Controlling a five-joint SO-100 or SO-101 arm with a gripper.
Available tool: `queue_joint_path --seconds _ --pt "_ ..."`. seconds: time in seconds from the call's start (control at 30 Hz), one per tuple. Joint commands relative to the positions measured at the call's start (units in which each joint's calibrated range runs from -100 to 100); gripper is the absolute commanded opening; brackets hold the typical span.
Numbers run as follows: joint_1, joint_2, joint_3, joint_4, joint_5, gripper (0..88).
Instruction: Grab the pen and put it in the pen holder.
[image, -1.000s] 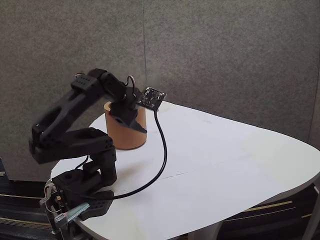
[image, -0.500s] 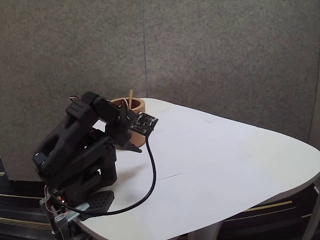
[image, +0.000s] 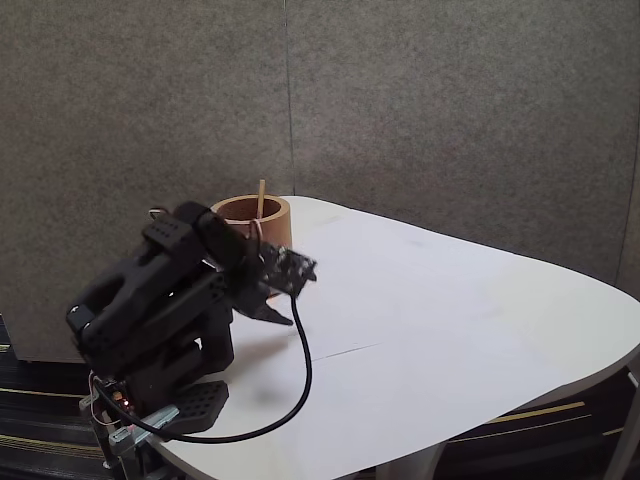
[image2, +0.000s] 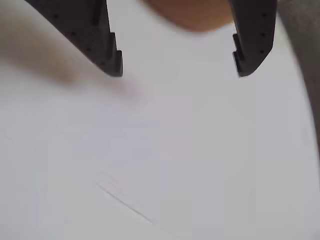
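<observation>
Thin tan wooden pen (image: 261, 197) stood in the terracotta cylindrical pen holder (image: 272, 215); I saw black gripper (image2: 178, 70) spread empty at its 6 o'clock, presumably after releasing it

Pen holder (image2: 192, 15) blurred, top-cropped

A grey, felt-like wall (image: 450, 110) fills the back of the fixed view, with a thin vertical seam (image: 288, 90) dividing it into two panels. In front stands a white desk (image: 470, 340) with a rounded edge, lit evenly and softly, and a faint straight line crosses its top. Below the desk's near edge, dark flooring with thin yellowish stripes (image: 545, 412) shows, and a pale desk leg (image: 425, 464) drops out of view at the bottom.
</observation>
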Motion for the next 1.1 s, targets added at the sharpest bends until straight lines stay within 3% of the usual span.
queue_joint_path --seconds 0.0,1.07 --pt "0.5 0.0 1.6 -0.1 0.3 31.4" --pt "0.0 0.0 1.6 -0.2 0.4 31.4"
